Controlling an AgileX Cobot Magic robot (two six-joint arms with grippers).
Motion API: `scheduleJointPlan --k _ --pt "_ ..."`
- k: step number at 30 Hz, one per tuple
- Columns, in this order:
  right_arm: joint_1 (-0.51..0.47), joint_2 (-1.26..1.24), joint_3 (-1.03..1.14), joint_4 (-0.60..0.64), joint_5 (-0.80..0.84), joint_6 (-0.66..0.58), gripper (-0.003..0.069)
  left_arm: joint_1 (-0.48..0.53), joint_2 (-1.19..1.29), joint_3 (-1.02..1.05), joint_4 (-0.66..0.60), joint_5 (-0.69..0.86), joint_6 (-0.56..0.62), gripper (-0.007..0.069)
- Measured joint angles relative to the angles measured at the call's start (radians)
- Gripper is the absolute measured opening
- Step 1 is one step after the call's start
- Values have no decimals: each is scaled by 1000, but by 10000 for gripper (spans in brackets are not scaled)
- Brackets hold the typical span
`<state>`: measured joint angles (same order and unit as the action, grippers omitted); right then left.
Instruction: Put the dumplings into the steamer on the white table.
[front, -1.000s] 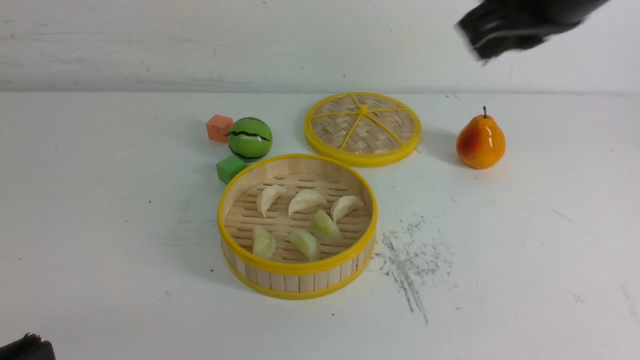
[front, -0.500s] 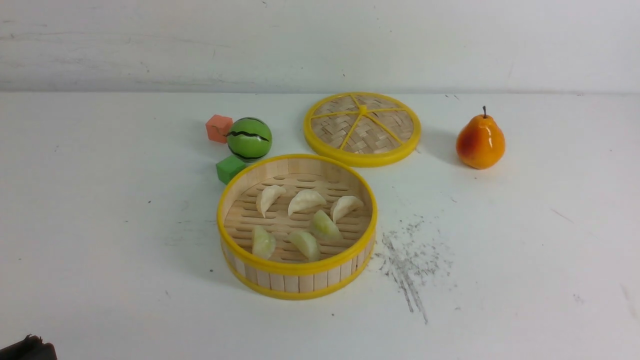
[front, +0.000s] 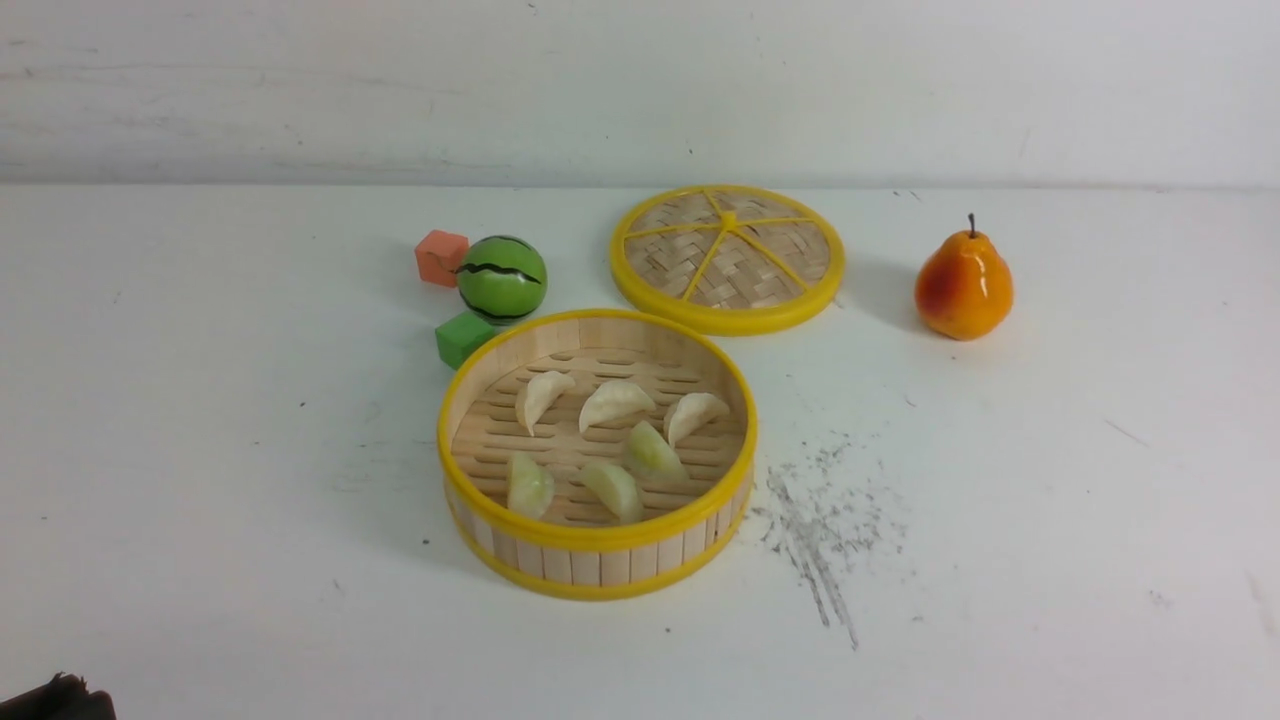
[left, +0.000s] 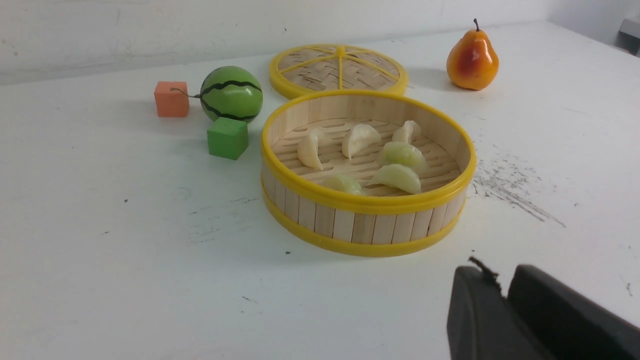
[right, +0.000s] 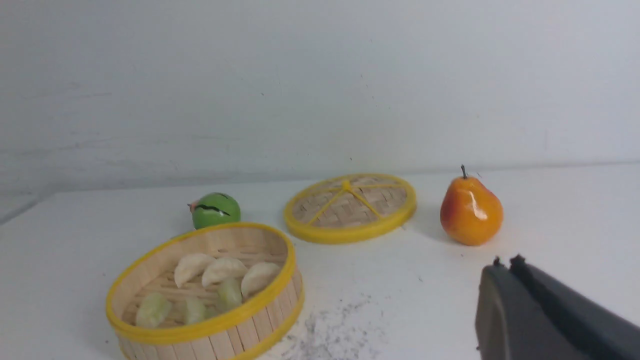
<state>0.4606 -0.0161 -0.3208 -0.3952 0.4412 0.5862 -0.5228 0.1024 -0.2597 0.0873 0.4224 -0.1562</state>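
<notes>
The steamer (front: 600, 560) stands on the white table (front: 200, 450) with several dumplings (front: 615, 402) lying on its slatted floor: three cream-white at the back, three pale green (front: 612, 490) at the front. It also shows in the left wrist view (left: 367, 227) and right wrist view (right: 225, 335). My left gripper (left: 502, 275) is part open and empty, low at the table's near left; only a corner of it (front: 55, 698) shows in the front view. My right gripper (right: 505, 265) is shut and empty, back from the pear, out of the front view.
The flat woven lid (front: 728, 258) lies behind the steamer. A pear (front: 963, 284) stands at the right. A toy watermelon (front: 501, 278), an orange cube (front: 440, 257) and a green cube (front: 462, 338) sit left of the lid. Dark scratch marks (front: 820, 520) lie right of the steamer.
My right arm, blurred at the top right one second ago, has withdrawn out of the front view. The dumplings and steamer have not moved.
</notes>
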Motion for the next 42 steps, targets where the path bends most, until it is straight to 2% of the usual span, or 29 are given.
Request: scheduleJointPlan --k 7,11,12,15,20,23,27,33,42 --pt "0 0 13 4 135 -2 -6 0 0 0 0 2 0 99" --pt "-14 0 45 -7 72 -54 -5 0 0 0 0 13 0 101" --pt "-48 0 69 9 3 -117 -5 0 0 0 0 18 0 101" --pt "-147 0 110 104 -98 -246 -4 0 0 0 0 21 0 101" --pt "-345 0 230 432 -229 -503 -1 0 0 0 0 33 0 101" --pt "-436 0 296 546 -252 -571 -1 0 0 0 0 37 0 101" --pt "-495 0 344 532 -220 -581 2 0 0 0 0 38 0 104" --pt "-501 0 345 468 -90 -570 5 0 0 0 0 40 0 112" --pt "-502 0 339 466 -65 -567 14 0 0 0 0 40 0 122"
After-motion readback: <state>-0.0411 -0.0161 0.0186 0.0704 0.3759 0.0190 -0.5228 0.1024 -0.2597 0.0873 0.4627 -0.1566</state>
